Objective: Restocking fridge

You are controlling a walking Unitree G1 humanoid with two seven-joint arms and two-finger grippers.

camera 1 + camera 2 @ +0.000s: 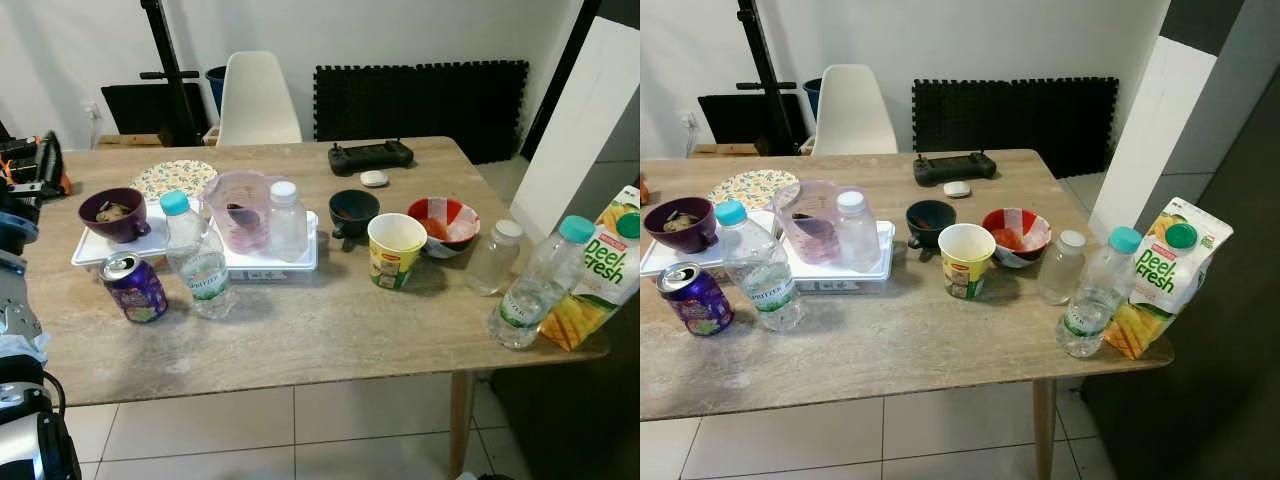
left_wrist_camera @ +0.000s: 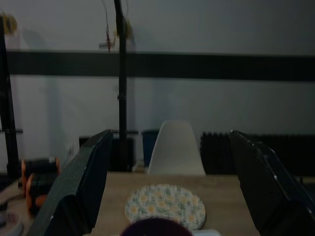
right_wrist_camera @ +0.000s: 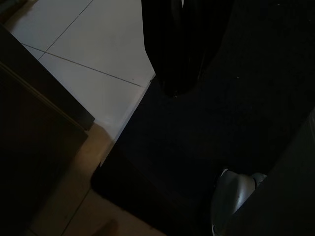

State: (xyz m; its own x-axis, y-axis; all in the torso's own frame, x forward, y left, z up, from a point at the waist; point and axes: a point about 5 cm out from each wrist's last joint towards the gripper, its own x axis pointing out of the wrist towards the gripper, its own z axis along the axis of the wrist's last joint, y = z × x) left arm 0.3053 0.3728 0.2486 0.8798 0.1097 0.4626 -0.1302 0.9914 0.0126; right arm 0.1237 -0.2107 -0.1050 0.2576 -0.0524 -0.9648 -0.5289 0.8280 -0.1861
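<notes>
A juice carton (image 1: 1160, 275) is seen at the counter's (image 1: 900, 350) 4 o'clock corner, long axis upright but leaning slightly, green cap uppermost, printed face turned toward the camera. In the left eye view its right side is cut off by the frame edge. Touching it at its 9 o'clock stands a clear bottle (image 1: 1095, 293) with a teal cap, upright. A small white-capped bottle (image 1: 1061, 267) stands upright just beyond, near a red bowl (image 1: 1015, 236).

Toward the counter's centre a yellow paper cup (image 1: 966, 260) stands mouth up, with a dark cup (image 1: 930, 221) at its 11 o'clock. At 9 o'clock a white tray (image 1: 275, 262) carries a pink jug (image 1: 238, 210), a white-capped bottle (image 1: 287, 221) and a purple bowl (image 1: 113, 214). In front of the tray a teal-capped water bottle (image 1: 197, 256) stands upright, with a purple can (image 1: 134, 287) upright beside it. A floral plate (image 1: 174, 179) lies behind the tray, partly hidden by it.

The left claw (image 2: 172, 187) is tilted upward at the counter's 9 o'clock edge, fingers spread wide and grasping nothing. The right wrist view is very dark; floor tiles (image 3: 74, 44) are made out, and the right claw's state cannot be told.
</notes>
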